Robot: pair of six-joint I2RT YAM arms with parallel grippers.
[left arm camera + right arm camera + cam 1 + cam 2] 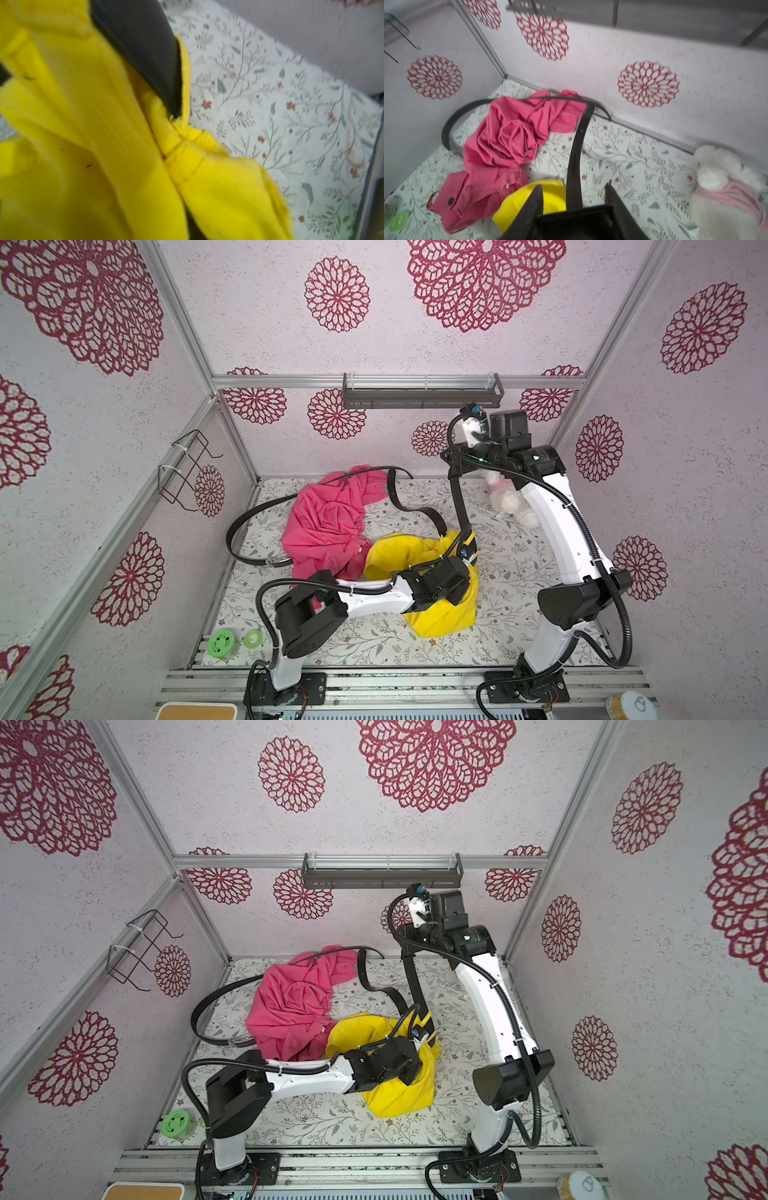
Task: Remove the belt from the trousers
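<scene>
In a top view the right claw [453, 466] hangs high near the back wall, grasping one end of the black belt [461, 506]. The belt runs taut down into the yellow trousers [440, 614] on the table [519, 572], where the left claw [466, 549] presses in, clenched. In the left wrist view the belt sits threaded under a yellow loop with cloth bunched close around it, and in the right wrist view it runs out between the two fingers [612, 195] toward the trousers below.

Plush toy [509, 502], green tape roll [252, 638]
</scene>
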